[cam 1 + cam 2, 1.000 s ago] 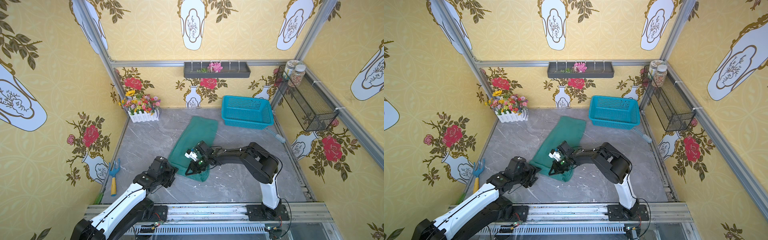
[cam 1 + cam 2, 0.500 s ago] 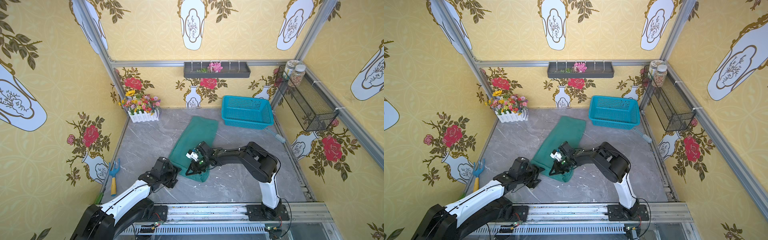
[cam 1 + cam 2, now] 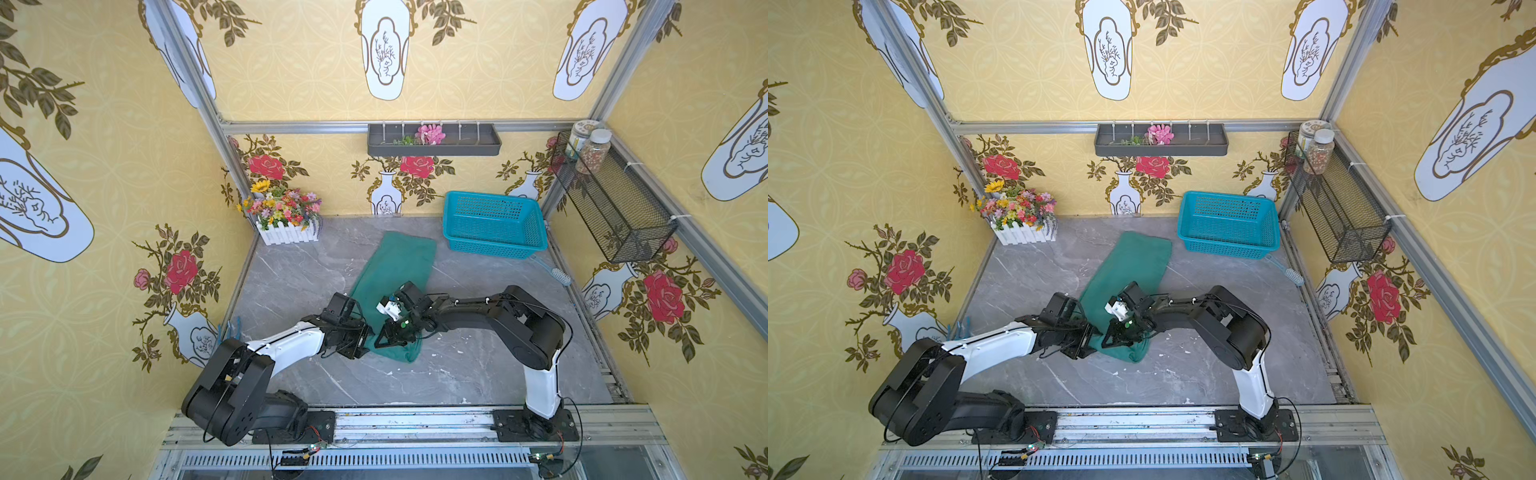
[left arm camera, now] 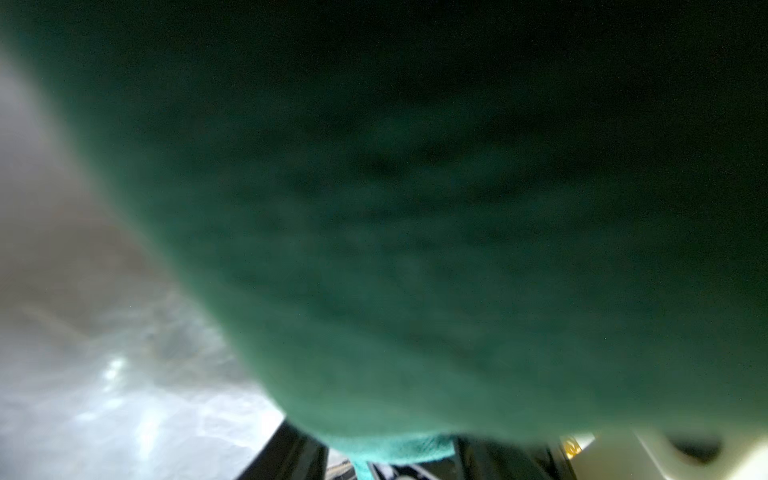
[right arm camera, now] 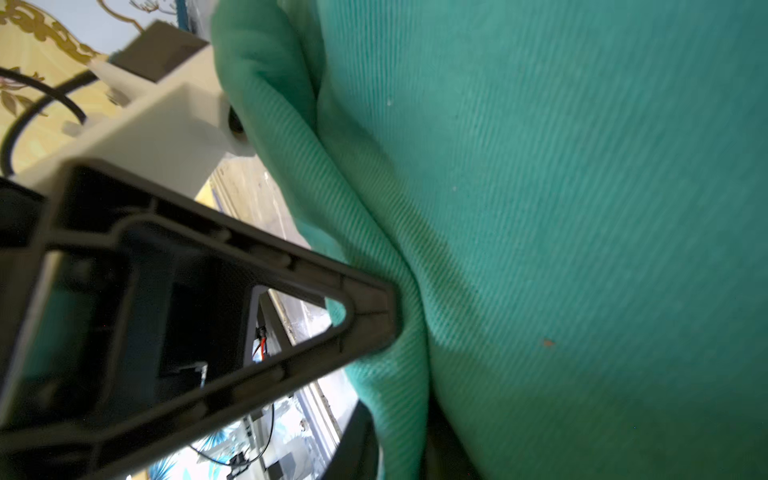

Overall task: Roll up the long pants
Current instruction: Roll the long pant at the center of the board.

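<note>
The long pants lie as one teal-green strip on the grey floor, running from beside the basket toward the front, with a bunched near end. Both grippers meet at that near end. My left gripper comes in from the left. In its wrist view, blurred fabric fills the picture and a fold sits between its spread fingers. My right gripper stands slightly open around a fold of the pants, one fingertip pressing the cloth.
A turquoise mesh basket stands at the back right, with a brush beside it. A white flower box sits at the back left. A black wire shelf hangs on the right wall. A blue hand tool lies by the left wall.
My left arm has swung right and reached the near end of the pants, its jaws narrowing. My right gripper's jaws have parted from a shut grip on the cloth.
</note>
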